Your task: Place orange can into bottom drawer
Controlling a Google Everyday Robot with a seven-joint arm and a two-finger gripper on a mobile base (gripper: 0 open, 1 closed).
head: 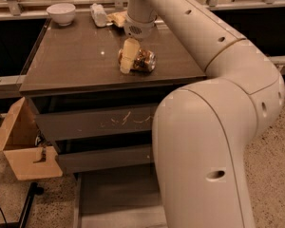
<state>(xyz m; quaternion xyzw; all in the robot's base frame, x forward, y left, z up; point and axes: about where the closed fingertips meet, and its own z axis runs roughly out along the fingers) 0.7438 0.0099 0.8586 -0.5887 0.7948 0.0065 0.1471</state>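
Note:
The orange can (143, 61) lies on its side on the cabinet top (76, 61), near the middle right. My gripper (129, 64) reaches down from above and sits right at the can's left end, touching or nearly touching it. The bottom drawer (116, 198) is pulled open below, showing a plain flat floor with nothing on it. My arm (213, 127) hides the drawer's right part.
At the back of the top stand a white bowl (61, 13), a small clear plastic bottle (99, 14) and a snack bag (117, 18). The scratched top drawer front (95, 122) and middle drawer front (104, 158) are shut. An open cardboard box (23, 148) hangs at the cabinet's left.

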